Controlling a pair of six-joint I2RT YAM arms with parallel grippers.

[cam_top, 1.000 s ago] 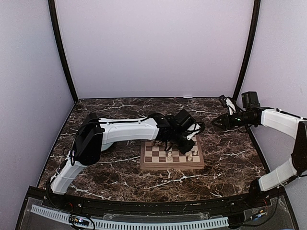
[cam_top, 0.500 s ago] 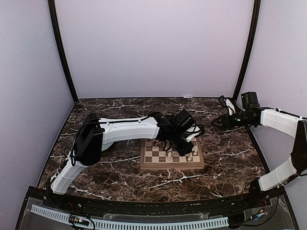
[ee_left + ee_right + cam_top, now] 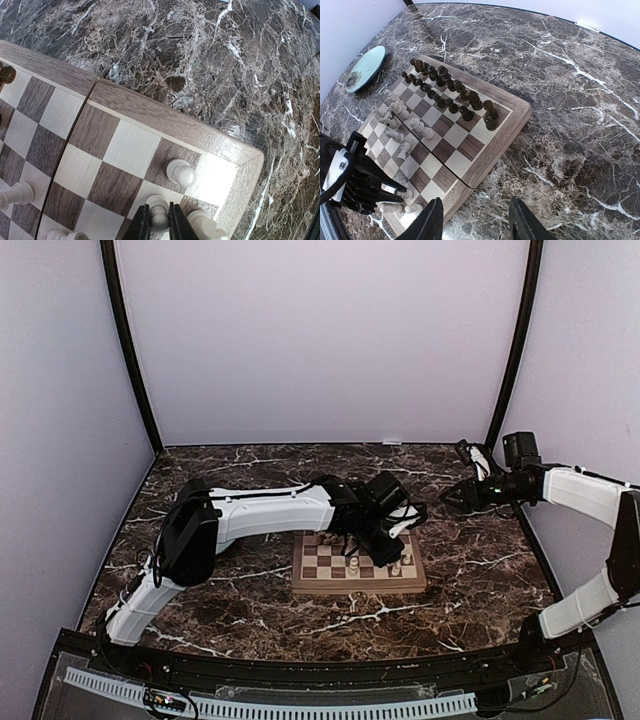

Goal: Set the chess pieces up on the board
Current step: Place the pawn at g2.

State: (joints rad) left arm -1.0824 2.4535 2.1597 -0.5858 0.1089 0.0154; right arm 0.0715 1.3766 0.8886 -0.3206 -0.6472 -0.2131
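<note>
Barely moved in the last second: left fingers (image 3: pixel 143 224) close either side of a white pawn (image 3: pixel 159 212) standing near the corner of the board (image 3: pixel 165 125), pinched or just freed impossible to tell, so placement likely finishing; right fingers (image 3: pixel 434 220) spread, empty.

Board (image 3: pixel 464 161) flat on the surface (image 3: pixel 250 610), seen from above. Chess pieces (image 3: pixel 466 113) stand in rows along its back edge, only a few white ones near the front. Plate (image 3: pixel 366 61) left of it. Left hand (image 3: pixel 158 222) over its front right corner. Right hand (image 3: pixel 476 201) well apart, behind and right.
</note>
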